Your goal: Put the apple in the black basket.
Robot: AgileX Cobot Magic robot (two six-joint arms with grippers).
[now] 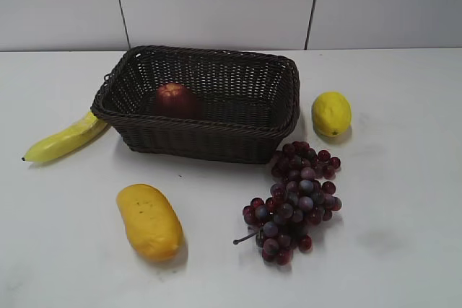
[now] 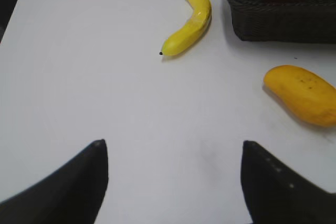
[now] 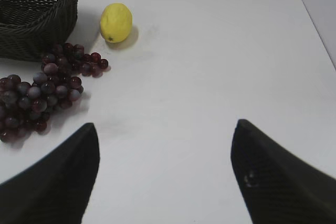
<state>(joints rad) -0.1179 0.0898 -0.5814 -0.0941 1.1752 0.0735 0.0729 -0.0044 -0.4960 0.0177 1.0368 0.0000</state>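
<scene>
Apple [image 1: 173, 99] inside black basket [image 1: 209, 138], far ahead-right of left gripper [image 2: 173, 182]. Left gripper, right gripper [image 3: 165, 174] both released, empty over desk [image 1: 404, 200].

The surface [image 1: 404, 200] is white and matte, with some faint grey smudges. Behind it stands a pale wall [image 1: 216, 1] made of smooth panels, divided by thin dark seams. The light is soft and even, and the shadows on the surface are weak.
</scene>
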